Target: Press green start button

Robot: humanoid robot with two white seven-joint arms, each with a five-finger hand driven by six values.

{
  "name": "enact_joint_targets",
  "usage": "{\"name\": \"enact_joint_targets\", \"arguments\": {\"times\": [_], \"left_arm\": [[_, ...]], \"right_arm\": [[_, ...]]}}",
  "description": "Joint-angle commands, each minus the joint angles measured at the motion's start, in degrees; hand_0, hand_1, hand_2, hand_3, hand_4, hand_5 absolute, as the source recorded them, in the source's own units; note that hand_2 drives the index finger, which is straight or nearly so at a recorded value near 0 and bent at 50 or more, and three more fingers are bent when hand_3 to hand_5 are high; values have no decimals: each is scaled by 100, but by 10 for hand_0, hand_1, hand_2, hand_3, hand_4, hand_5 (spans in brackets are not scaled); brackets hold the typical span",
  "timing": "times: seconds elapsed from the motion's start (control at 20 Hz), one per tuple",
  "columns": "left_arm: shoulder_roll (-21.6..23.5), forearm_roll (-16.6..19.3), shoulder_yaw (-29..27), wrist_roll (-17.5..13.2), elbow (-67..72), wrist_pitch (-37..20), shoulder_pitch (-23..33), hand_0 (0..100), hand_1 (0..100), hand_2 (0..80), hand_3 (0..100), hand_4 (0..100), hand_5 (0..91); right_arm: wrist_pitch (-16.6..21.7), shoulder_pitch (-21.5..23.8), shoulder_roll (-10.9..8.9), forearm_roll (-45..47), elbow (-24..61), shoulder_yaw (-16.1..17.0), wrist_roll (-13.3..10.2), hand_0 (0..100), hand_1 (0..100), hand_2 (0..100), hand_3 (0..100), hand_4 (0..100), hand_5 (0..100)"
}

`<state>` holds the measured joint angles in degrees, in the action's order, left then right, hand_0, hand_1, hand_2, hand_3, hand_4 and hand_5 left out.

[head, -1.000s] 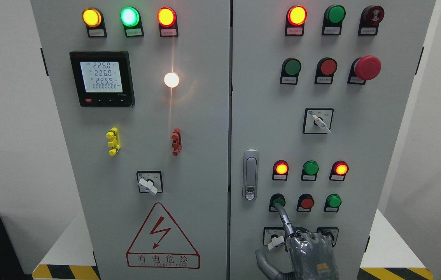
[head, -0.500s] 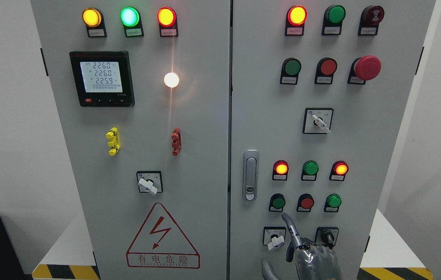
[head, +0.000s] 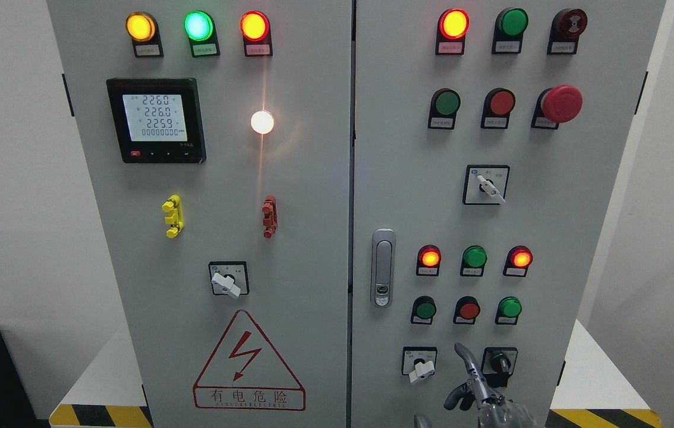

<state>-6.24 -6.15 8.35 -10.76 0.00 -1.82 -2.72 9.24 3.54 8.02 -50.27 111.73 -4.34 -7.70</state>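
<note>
The grey control cabinet [head: 337, 178] fills the head view. On its right door, the lower button row holds a green button [head: 425, 310] at the left, a red one [head: 469, 310] and another green one [head: 510, 307]. My right hand [head: 472, 380] shows at the bottom edge, below and to the right of the left green button. Its index finger [head: 465, 355] points up and the other fingers are curled. It holds nothing and is clear of the button. The left arm is out of view.
Two rotary selector switches [head: 419, 362] [head: 498, 361] flank the raised finger. Above the button row are three indicator lamps [head: 474, 257], a door latch [head: 382, 267] and a red mushroom stop button [head: 561, 103]. The left door carries a meter [head: 156, 119] and a warning triangle [head: 248, 362].
A second ago the index fingertip was on the left green button. The hand has since dropped down and to the right, away from it.
</note>
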Motion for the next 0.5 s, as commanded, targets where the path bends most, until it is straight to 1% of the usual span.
{"name": "enact_joint_targets", "arguments": {"times": [0.0, 0.05, 0.1, 0.15, 0.2, 0.25, 0.3, 0.35, 0.4, 0.45], "left_arm": [[0, 0, 0, -5, -158, -3, 0, 120, 556, 0, 0, 0, 0], [0, 0, 0, 3, -158, -3, 0, 120, 556, 0, 0, 0, 0], [0, 0, 0, 3, -158, -3, 0, 120, 556, 0, 0, 0, 0], [0, 0, 0, 3, -158, -3, 0, 120, 556, 0, 0, 0, 0], [0, 0, 0, 3, -158, -3, 0, 120, 556, 0, 0, 0, 0], [0, 0, 0, -5, -158, -3, 0, 120, 556, 0, 0, 0, 0], [0, 0, 0, 3, -158, -3, 0, 120, 556, 0, 0, 0, 0], [0, 0, 0, -5, -158, -3, 0, 120, 556, 0, 0, 0, 0], [0, 0, 0, -5, -158, -3, 0, 120, 556, 0, 0, 0, 0], [0, 0, 0, 3, -158, -3, 0, 120, 556, 0, 0, 0, 0]], "right_arm": [[-19, 287, -20, 1114, 586, 64, 58, 103, 359, 0, 394, 439, 511], [-27, 322, -28, 1316, 613, 64, 136, 54, 351, 0, 321, 358, 446], [-45, 366, -28, 1527, 648, 73, 276, 4, 345, 0, 285, 312, 383], [-54, 401, -28, 1729, 683, 82, 382, 0, 336, 0, 260, 285, 353], [-80, 428, -28, 1931, 701, 91, 453, 0, 317, 0, 208, 218, 258], [-98, 428, -28, 2125, 727, 91, 541, 0, 288, 0, 181, 169, 182], [-124, 428, -28, 2309, 736, 91, 602, 0, 266, 0, 166, 148, 153], [-176, 428, -28, 2529, 745, 91, 699, 0, 223, 0, 126, 99, 73], [-220, 437, -28, 2740, 788, 91, 778, 0, 199, 0, 108, 75, 46], [-238, 428, -28, 2951, 798, 99, 840, 0, 150, 0, 70, 37, 0]]}}
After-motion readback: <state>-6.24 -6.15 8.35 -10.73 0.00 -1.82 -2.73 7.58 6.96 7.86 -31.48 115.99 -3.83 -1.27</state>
